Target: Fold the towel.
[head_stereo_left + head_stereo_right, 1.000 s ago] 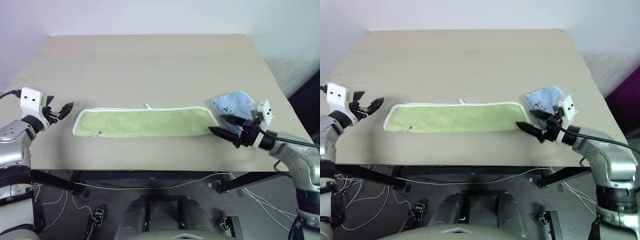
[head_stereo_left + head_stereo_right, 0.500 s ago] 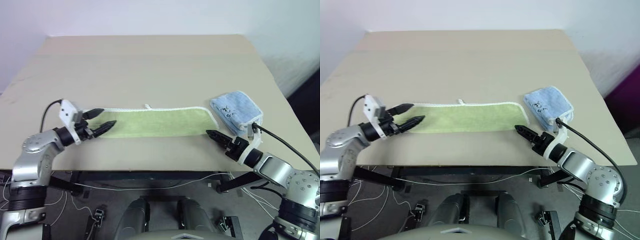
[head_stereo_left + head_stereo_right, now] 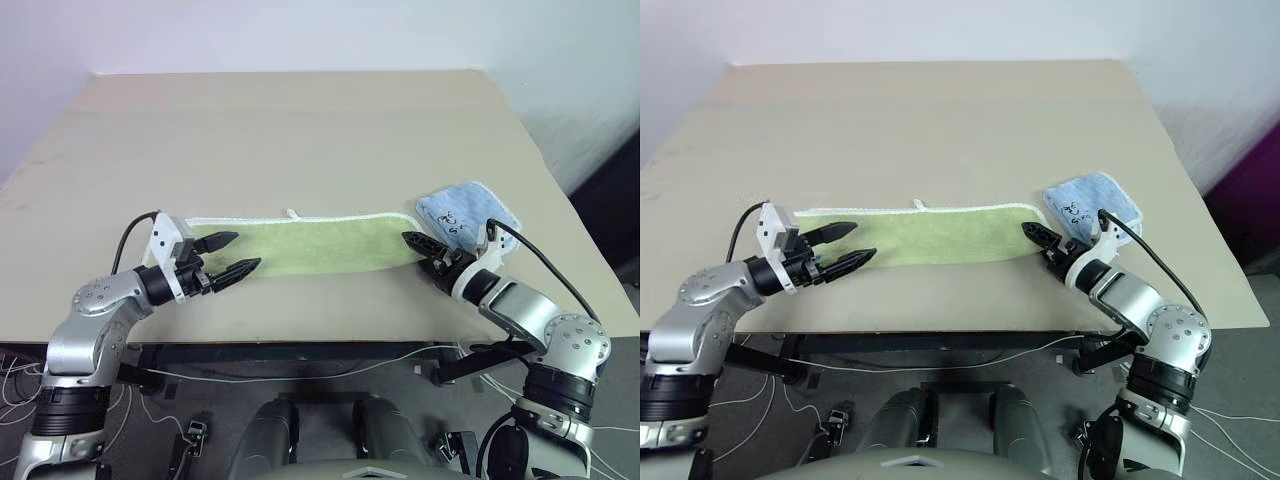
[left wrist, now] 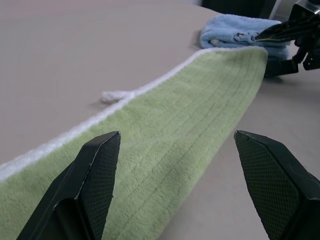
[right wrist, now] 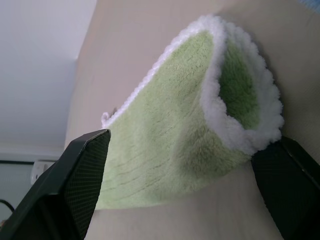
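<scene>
- You're looking at the towel (image 3: 300, 243), a long, narrow rectangle of light yellow-green terry cloth, lying flat along the near part of the beige table (image 3: 300, 130) and running across it from your left to your right.
- Its far long edge is showing white stitched edging, and a small white loop (image 3: 293, 213) is sticking out from that edge about midway along.
- In the left wrist view the pile (image 4: 190, 125) is showing faint lengthwise ribs, with the white edging running beside it as a raised cord.
- At the right end the cloth is looking doubled: in the right wrist view the corner (image 5: 240, 100) is curling up, two layers of fluffy white edging wrapping round a green fold.
- Your left gripper (image 3: 232, 255) is sitting over the towel's left end with its two black fingers spread wide and nothing between them; one finger is over the cloth and the other is over its near edge.
- Your right gripper (image 3: 1038, 237) is sitting at the towel's right end, its black fingers parted either side of that curled corner; whether they are touching the cloth, you cannot tell, and nothing is pinched.
- The smaller light blue cloth (image 3: 465, 212), folded into a pad, is lying just beyond the towel's right end, close to your right gripper.
</scene>
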`<move>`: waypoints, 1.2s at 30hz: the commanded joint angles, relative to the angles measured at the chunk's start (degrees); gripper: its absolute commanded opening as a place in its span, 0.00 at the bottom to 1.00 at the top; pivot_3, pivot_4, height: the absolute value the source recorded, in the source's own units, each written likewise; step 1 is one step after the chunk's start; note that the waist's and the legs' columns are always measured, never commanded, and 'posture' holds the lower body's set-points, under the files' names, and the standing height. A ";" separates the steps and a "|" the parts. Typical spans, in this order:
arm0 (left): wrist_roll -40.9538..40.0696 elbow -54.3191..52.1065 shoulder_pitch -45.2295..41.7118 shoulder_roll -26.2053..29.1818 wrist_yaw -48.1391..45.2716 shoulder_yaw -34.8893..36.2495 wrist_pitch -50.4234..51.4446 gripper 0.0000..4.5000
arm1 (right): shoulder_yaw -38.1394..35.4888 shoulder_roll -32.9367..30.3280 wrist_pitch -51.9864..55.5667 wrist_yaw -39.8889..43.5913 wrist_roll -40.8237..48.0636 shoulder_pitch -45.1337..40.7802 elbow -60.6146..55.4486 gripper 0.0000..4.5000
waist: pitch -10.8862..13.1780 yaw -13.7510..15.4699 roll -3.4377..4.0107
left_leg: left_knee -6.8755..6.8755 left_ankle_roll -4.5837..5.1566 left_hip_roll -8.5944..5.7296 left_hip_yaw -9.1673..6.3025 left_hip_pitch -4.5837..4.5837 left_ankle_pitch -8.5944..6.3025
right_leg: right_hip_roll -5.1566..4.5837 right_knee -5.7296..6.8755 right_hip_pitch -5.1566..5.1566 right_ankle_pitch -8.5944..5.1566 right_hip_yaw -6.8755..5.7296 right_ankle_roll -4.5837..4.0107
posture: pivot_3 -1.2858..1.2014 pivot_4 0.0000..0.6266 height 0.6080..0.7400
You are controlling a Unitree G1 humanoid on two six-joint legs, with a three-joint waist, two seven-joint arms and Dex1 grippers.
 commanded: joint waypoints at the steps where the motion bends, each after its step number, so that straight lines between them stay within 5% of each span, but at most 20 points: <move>1: -0.94 -2.75 0.41 -0.07 0.12 0.39 -0.27 0.85 | 0.66 0.50 -1.88 -1.45 0.56 0.68 -0.07 0.73 | 0.00 0.06 0.00 | 0.00 0.00 0.00 0.00 0.00 0.00 | 0.00 0.00 -0.01 0.00 0.00 0.00 | 0.52 0.24 1.00; 11: -0.10 -1.66 0.10 -1.13 0.06 -0.83 -1.14 0.85 | 1.55 -0.81 -5.10 -3.58 3.95 1.18 -3.75 0.00 | 0.01 0.22 0.02 | 0.00 0.00 -0.01 0.01 -0.02 0.00 | -0.01 -0.02 -0.01 0.00 0.00 0.00 | 0.52 0.24 1.00; 25: 0.81 0.61 -0.43 -1.22 -0.23 -1.55 -2.42 0.85 | 2.40 -16.48 -6.29 6.22 4.91 0.32 -8.93 0.00 | 0.03 0.46 0.05 | -0.01 0.01 -0.01 0.01 -0.06 0.00 | -0.01 -0.13 0.02 0.00 -0.03 0.01 | 0.52 0.24 1.00; 36: 1.56 0.64 -1.18 -2.71 0.57 -2.78 -2.71 0.85 | 26.84 -19.64 -4.98 19.55 -12.28 -9.24 -14.22 0.00 | 0.04 0.48 0.05 | -0.02 0.01 0.03 -0.01 -0.07 0.00 | -0.01 -0.19 0.00 0.00 -0.04 0.01 | 0.52 0.24 1.00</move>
